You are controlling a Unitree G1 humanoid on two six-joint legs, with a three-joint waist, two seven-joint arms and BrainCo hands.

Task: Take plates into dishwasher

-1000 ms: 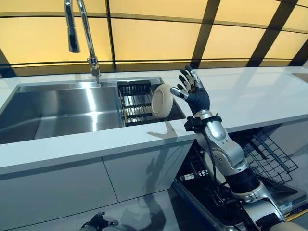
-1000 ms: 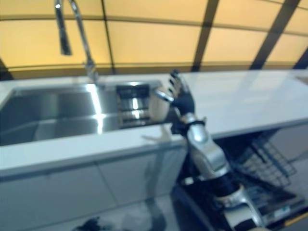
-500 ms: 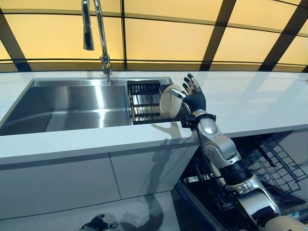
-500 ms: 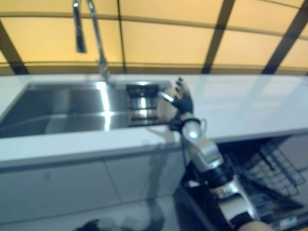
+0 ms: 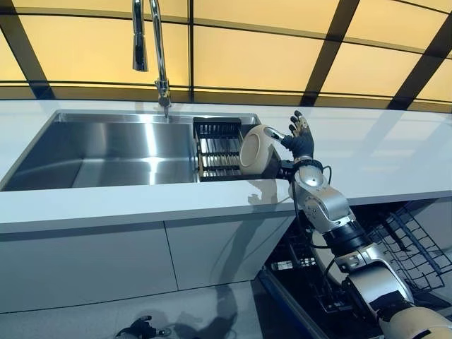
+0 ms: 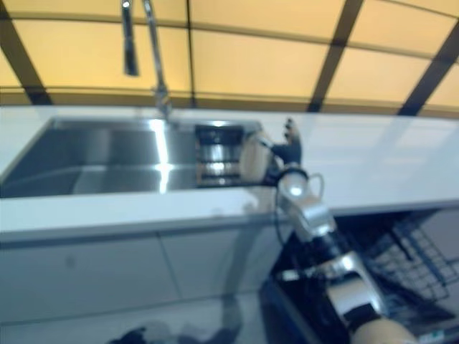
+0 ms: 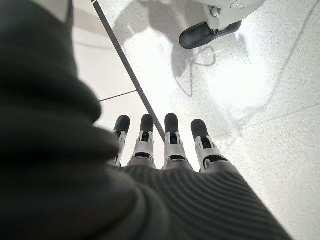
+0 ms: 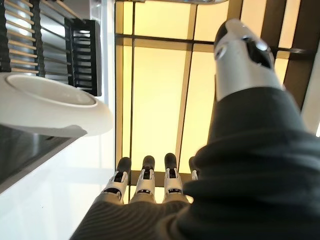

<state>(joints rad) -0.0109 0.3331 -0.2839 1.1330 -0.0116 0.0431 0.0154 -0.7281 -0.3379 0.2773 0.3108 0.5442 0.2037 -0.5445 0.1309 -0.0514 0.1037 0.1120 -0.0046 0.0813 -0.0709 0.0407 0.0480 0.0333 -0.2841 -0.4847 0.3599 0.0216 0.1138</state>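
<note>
Reaching for the plate (image 5: 256,149), looks like: right hand (image 5: 299,140) sits just beside it at the sink rack (image 5: 215,147), fingers straight and spread, nothing gripped yet. Next it needs to close round the rim. Left hand (image 7: 165,145) hangs relaxed near the floor.

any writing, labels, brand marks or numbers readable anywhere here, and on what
None can be read.
Plate: plain white, no print shows.
Right hand, open beside the plate: no marking shows.
Faucet and sink: bare metal, no label visible.
Dish rack in the sink: no text.
Dishwasher rack below the counter: no text shows.
Left hand, hanging open over the floor: no marking.
</note>
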